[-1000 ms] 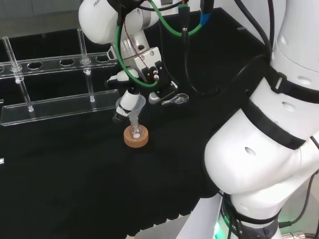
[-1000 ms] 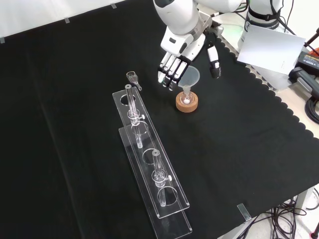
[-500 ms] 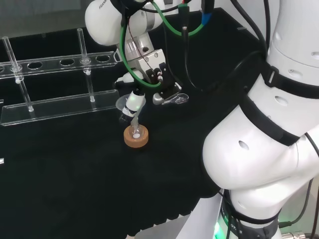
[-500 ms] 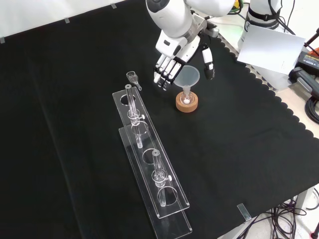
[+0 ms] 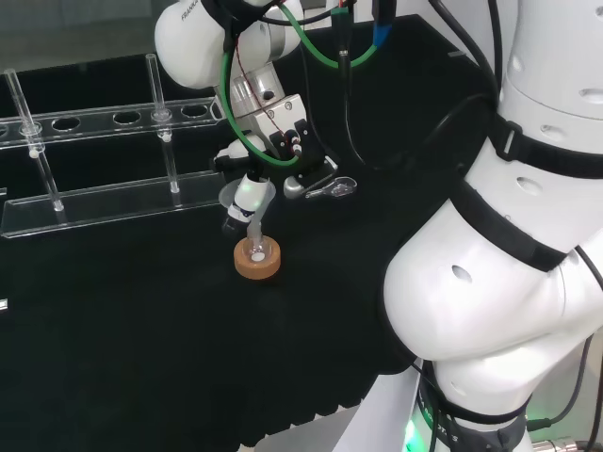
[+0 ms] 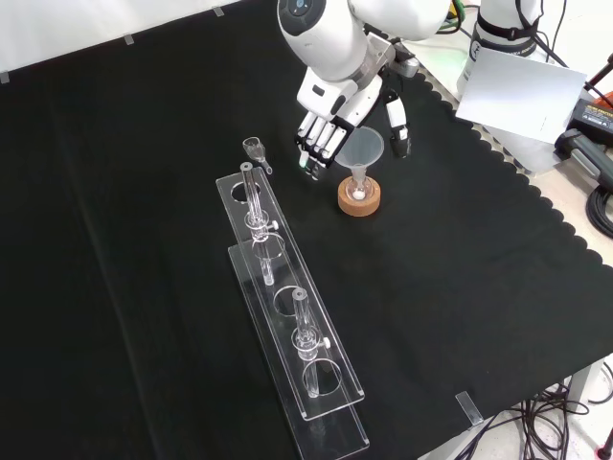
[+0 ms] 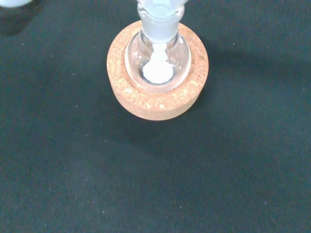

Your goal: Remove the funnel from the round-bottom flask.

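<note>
The funnel [image 6: 363,150] sits in the round-bottom flask [image 7: 158,63] on its cork ring [image 6: 360,199] on the table [image 6: 144,287]. The hand [image 6: 330,120] hangs just beside it, fingers [image 6: 316,146] straight and apart, maybe not touching.

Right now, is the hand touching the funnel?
Cannot tell. In the front view the hand sits behind the funnel, fingers beside its rim and the thumb opposite; no clear gap or contact shows. The head view overlaps them too.
</note>
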`<action>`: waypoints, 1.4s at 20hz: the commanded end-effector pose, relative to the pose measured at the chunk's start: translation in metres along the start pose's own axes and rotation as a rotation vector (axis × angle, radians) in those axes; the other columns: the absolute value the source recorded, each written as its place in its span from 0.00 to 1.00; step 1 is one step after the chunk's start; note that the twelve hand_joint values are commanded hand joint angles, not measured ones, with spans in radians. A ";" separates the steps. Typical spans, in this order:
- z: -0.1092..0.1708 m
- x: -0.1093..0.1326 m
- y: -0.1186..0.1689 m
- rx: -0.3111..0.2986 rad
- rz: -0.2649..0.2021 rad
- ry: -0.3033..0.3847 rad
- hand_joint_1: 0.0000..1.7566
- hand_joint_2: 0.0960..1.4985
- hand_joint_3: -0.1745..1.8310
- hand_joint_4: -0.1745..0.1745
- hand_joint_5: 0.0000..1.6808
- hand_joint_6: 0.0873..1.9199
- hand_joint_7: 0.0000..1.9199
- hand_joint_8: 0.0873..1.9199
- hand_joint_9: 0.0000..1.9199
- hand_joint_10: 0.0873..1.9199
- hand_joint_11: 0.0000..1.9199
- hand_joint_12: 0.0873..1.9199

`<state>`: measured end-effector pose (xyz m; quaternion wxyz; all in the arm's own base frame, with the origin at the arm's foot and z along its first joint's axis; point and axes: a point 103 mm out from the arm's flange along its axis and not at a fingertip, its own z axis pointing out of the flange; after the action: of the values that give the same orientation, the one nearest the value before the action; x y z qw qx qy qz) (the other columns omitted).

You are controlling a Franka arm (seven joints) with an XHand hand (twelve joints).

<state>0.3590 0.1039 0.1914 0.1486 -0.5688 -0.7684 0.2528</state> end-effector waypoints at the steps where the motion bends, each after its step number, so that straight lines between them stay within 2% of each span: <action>1: 0.001 0.000 0.001 0.000 0.000 -0.004 0.39 0.40 0.10 0.32 0.03 0.00 0.08 0.18 0.06 0.32 0.00 0.59; 5: 0.001 0.000 0.001 0.000 0.000 -0.008 0.40 0.40 0.11 0.33 0.09 0.00 0.11 0.27 0.09 0.37 0.00 0.64; 13: -0.002 -0.002 0.000 -0.007 0.006 -0.011 0.42 0.39 0.14 0.35 0.21 0.00 0.19 0.30 0.19 0.33 0.00 0.72; 15: -0.002 -0.002 -0.001 -0.011 0.006 -0.015 0.43 0.37 0.18 0.35 0.23 0.00 0.22 0.29 0.21 0.31 0.00 0.73; 20: -0.001 -0.001 -0.001 -0.015 0.005 -0.017 0.47 0.26 0.35 0.36 0.28 0.00 0.28 0.29 0.26 0.29 0.00 0.77; 28: -0.003 -0.002 -0.003 -0.040 0.003 0.006 0.50 0.23 0.41 0.36 0.34 0.00 0.35 0.30 0.33 0.27 0.06 0.75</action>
<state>0.3588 0.1027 0.1948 0.1356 -0.5714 -0.7717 0.2441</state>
